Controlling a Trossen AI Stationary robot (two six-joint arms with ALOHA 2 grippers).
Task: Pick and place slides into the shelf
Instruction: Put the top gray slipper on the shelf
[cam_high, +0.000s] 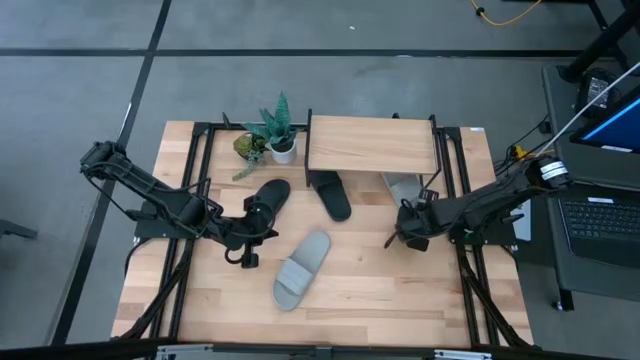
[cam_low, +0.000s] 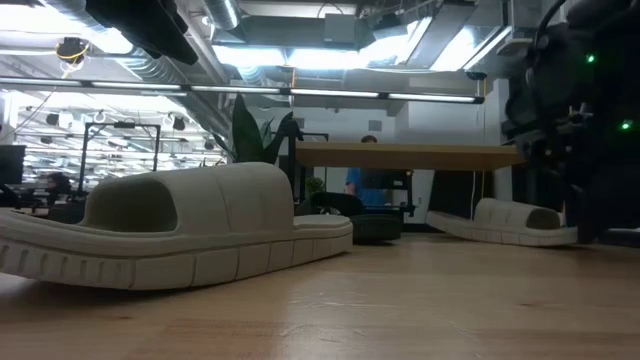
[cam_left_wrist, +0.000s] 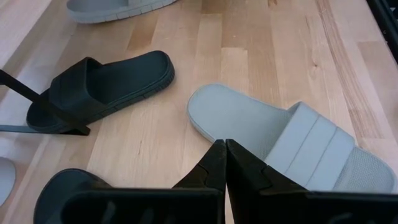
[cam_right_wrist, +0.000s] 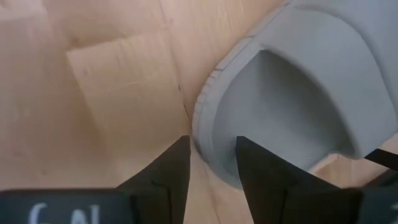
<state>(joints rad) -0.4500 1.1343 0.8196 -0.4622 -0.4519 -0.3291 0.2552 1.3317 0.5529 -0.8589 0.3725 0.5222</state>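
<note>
The right gripper (cam_right_wrist: 211, 165), fingers narrowly parted at the grey slide (cam_right_wrist: 298, 93) by the shelf (cam_high: 370, 145), should straddle its edge squarely before closing, I judge.

Four wide-strap open-toe slide sandals: two black ones (cam_high: 267, 200) (cam_high: 333, 194) and two light grey ones (cam_high: 301, 269) (cam_high: 404, 187). One low rack with a light wood top board (cam_high: 371, 145). Two small potted green plants (cam_high: 276, 131). Two dark robot arms.
</note>
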